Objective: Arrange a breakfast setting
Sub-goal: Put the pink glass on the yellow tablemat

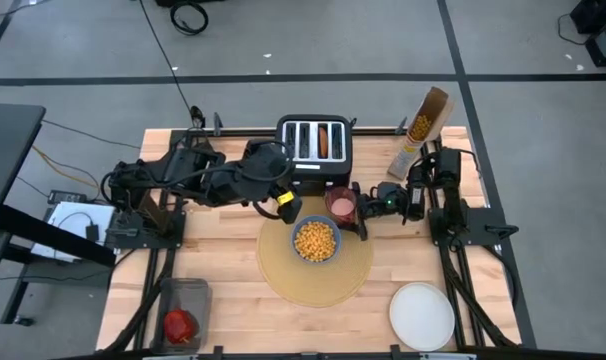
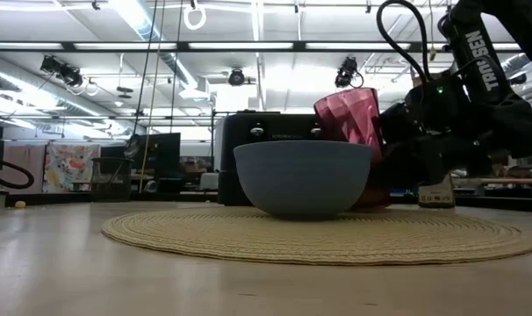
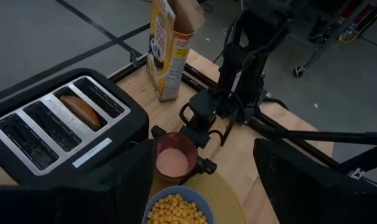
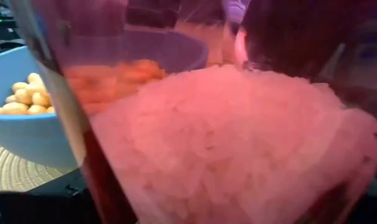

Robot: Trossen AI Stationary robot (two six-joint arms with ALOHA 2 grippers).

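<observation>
Pressed against the right wrist camera, the pink translucent cup [image 4: 226, 137] fills nearly the whole view, with pale crushed ice visible inside. The right gripper [image 1: 360, 212] is opening its fingers around this cup at the 1 o'clock edge of the round tan placemat [image 1: 283, 285], just beside the small blue bowl [image 1: 316, 241]. In the low view the cup [image 2: 349, 118] stands tilted behind the bowl [image 2: 303, 178]; whether its base touches the mat is hidden there.

At the table's 7 o'clock corner a red apple [image 1: 179, 325] sits in a clear container [image 1: 196, 292]. The left gripper [image 1: 286, 205] hovers at the mat's 11 o'clock, in front of the toaster [image 1: 315, 152], fingers spread apart and holding nothing. The bowl holds yellow cereal puffs. At 5 o'clock lies the white round plate [image 1: 422, 315].

The left wrist view shows the bagel [image 3: 81, 110] in a toaster slot clearly, and the cereal box [image 3: 170, 46] beyond.
</observation>
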